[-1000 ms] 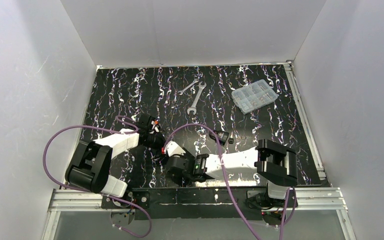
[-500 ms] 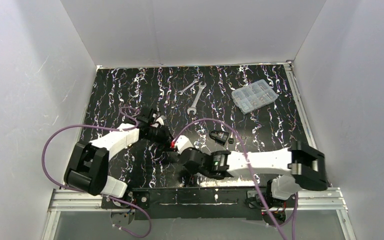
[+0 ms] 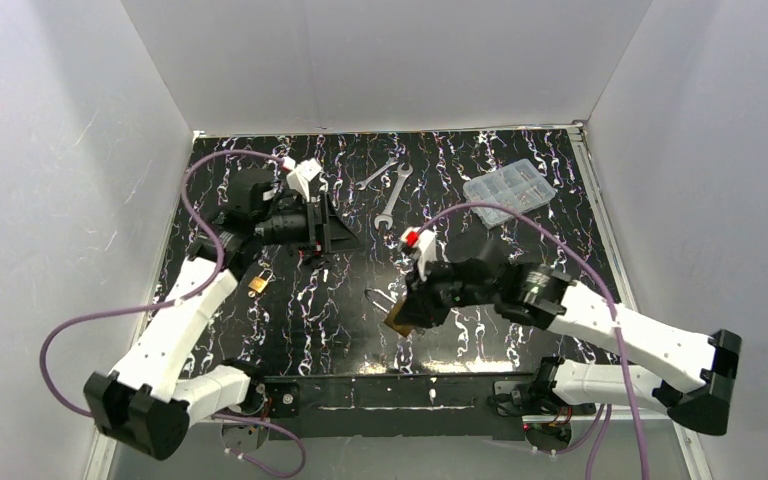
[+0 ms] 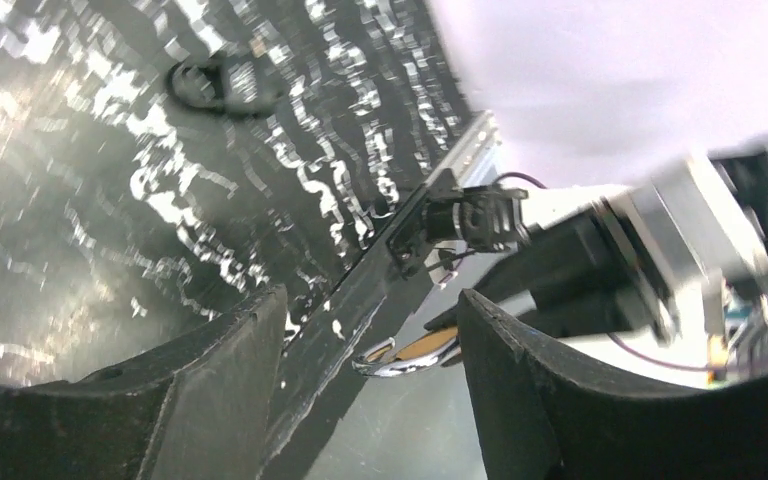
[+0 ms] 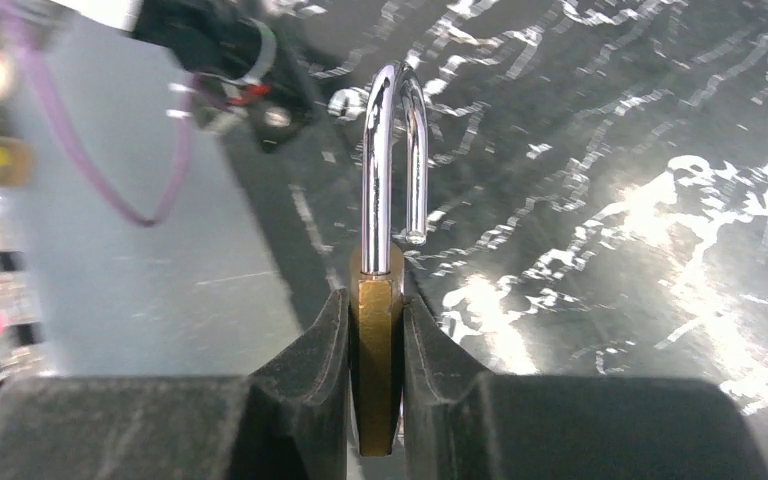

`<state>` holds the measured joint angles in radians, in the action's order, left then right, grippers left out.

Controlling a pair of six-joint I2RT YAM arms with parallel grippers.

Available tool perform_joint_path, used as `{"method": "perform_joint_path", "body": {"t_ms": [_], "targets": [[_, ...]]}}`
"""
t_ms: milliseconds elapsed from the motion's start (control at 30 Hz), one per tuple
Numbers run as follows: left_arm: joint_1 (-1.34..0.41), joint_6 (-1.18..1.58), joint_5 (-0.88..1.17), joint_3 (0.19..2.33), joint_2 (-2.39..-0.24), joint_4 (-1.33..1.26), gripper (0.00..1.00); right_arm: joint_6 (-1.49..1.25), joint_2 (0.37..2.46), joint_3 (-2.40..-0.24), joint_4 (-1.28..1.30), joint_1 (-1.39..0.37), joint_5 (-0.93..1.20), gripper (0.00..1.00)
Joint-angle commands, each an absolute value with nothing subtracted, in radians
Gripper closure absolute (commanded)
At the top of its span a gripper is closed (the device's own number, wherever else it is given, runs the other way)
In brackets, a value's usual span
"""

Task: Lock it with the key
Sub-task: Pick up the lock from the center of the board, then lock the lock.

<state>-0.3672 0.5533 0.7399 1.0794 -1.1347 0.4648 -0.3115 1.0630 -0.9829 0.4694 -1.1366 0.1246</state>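
My right gripper (image 3: 412,306) is shut on a brass padlock (image 5: 375,350), with the body pinched flat between the pads. Its chrome shackle (image 5: 396,150) stands open and points away from the wrist. In the top view the padlock (image 3: 401,318) hangs above the near middle of the black mat (image 3: 520,250). My left gripper (image 3: 340,238) is open and empty at the back left, and in its wrist view (image 4: 370,310) the far shackle (image 4: 400,358) shows between the fingers. A small brass piece (image 3: 258,284), apparently another padlock, lies on the mat under the left arm.
Two wrenches (image 3: 390,188) and a clear plastic parts box (image 3: 508,190) lie at the back of the mat. A black ring-shaped object (image 4: 222,85) lies on the mat in the left wrist view. White walls close three sides. Purple cables loop over both arms.
The right gripper has shut on the padlock and carried it up toward the middle. The left gripper has opened and swung away to the back left, uncovering the small brass piece.
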Motion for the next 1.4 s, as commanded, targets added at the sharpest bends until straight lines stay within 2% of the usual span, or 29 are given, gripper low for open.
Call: {"method": "perform_joint_path", "body": {"t_ms": [0, 200, 333, 967, 1167, 1267, 1367], "targets": [[-0.365, 0.454, 0.956, 1.139, -1.019, 0.362, 0.39, -0.376, 0.970, -1.101, 0.389, -1.017, 0.604, 0.99], [-0.387, 0.460, 1.142, 1.219, -0.981, 0.331, 0.40, -0.518, 0.959, -1.147, 0.271, -0.971, 0.821, 0.99], [-0.435, 0.455, 1.180, 1.247, -0.978, 0.355, 0.41, -0.600, 0.958, -1.172, 0.183, -0.942, 0.900, 0.99], [-0.552, 0.454, 1.195, 1.322, -1.040, 0.477, 0.51, -0.559, 0.999, -1.278, 0.297, -0.869, 0.894, 0.99], [-0.551, 0.378, 1.046, 1.394, -1.059, 0.600, 0.43, -0.545, 0.967, -1.272, 0.330, -0.862, 0.883, 0.99], [-0.551, 0.393, 1.037, 1.412, -1.075, 0.588, 0.38, -0.537, 0.954, -1.271, 0.347, -0.862, 0.875, 0.99], [-0.551, 0.410, 1.048, 1.428, -1.094, 0.567, 0.38, -0.534, 0.942, -1.271, 0.353, -0.861, 0.874, 0.99]]}}
